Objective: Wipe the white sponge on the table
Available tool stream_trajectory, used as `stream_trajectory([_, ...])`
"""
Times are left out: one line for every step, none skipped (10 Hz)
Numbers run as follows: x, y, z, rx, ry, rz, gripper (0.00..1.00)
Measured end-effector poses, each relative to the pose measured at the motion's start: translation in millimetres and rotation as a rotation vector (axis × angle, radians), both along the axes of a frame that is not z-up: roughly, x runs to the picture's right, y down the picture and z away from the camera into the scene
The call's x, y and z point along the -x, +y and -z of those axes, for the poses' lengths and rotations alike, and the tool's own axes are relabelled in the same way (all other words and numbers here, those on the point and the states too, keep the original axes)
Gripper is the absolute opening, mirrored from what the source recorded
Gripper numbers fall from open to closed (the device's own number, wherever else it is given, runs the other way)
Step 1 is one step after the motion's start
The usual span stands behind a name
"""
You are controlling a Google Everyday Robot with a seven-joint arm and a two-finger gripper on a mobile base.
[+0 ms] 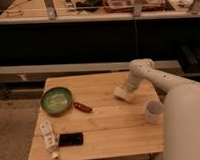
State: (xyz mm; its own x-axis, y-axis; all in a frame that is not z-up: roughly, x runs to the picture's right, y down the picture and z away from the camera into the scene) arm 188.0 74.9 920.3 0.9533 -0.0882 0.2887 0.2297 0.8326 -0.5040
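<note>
When the centre of the counter (108,131) is taken as the dial, a white tube (47,137) lies at eight o'clock along the left edge, with a black flat device (70,140) just beside it toward seven. A green bowl (56,100) stands at ten o'clock, and a small red-brown item (82,107) lies near the bowl's four o'clock, apart from it. The white sponge (120,94) sits on the counter at one o'clock. The gripper (126,88) bears on it from the sponge's one o'clock side; whether it grips the sponge cannot be told. A white cup (153,111) stands at three o'clock, apart from the sponge.
</note>
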Motion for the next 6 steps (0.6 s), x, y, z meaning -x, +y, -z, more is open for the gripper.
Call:
stream_trajectory([-13,10,7.0,0.008,0.014,0.005,0.50])
stream_trajectory([-26,18,12.0,0.015,0.032,0.002,0.50])
stream_trajectory([-44,22,13.6,0.019,0.065,-0.010,0.50])
stream_trajectory([-58,21,11.7,0.017,0.096,-0.024,0.50])
stream_trajectory([-81,16,4.5,0.012,0.151,-0.051,0.50])
stream_trajectory([-94,11,-0.5,0.009,0.184,-0.065,0.50])
